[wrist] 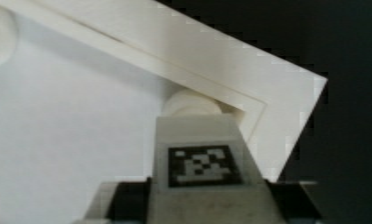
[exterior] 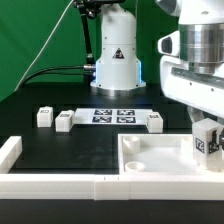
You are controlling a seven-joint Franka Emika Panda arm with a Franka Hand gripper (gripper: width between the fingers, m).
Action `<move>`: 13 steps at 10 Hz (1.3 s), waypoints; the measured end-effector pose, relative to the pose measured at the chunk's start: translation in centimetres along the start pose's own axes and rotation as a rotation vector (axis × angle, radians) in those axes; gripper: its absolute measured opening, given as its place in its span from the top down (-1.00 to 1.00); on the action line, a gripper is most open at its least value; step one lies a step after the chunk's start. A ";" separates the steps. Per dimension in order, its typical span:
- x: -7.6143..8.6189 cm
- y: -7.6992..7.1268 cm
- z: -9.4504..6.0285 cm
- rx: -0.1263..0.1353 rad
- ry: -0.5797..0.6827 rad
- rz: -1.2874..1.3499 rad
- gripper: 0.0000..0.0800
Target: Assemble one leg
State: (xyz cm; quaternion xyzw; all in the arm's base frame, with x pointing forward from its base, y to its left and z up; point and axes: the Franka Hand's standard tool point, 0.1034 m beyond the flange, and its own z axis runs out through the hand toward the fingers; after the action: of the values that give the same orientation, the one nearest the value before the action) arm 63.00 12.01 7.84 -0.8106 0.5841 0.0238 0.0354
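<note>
My gripper (exterior: pixel 207 132) is shut on a white leg (exterior: pixel 208 145) with a black-and-white tag, held upright over the near right corner of the big white square panel (exterior: pixel 150 160). In the wrist view the leg (wrist: pixel 204 150) sits between my dark fingers (wrist: pixel 137 200), its far end at a round corner socket (wrist: pixel 197 100) of the panel (wrist: pixel 76 130). I cannot tell whether the leg is touching the socket. Three more legs lie on the black table: two at the exterior view's left (exterior: pixel 43 117) (exterior: pixel 64 121) and one nearer the panel (exterior: pixel 155 121).
The marker board (exterior: pixel 110 115) lies flat behind the legs, in front of the robot base (exterior: pixel 115 60). A low white fence (exterior: pixel 50 182) runs along the table's front edge and up its left side. A green backdrop stands behind.
</note>
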 end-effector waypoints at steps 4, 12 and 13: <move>-0.3 0.0 0.1 0.002 -0.012 0.142 0.26; -0.1 0.2 0.3 0.004 -0.010 -0.620 -0.62; -0.1 0.2 0.3 0.003 -0.010 -0.719 -0.62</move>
State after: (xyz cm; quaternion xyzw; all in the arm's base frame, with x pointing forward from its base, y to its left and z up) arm 62.79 12.06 7.58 -0.9641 0.2615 0.0127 0.0455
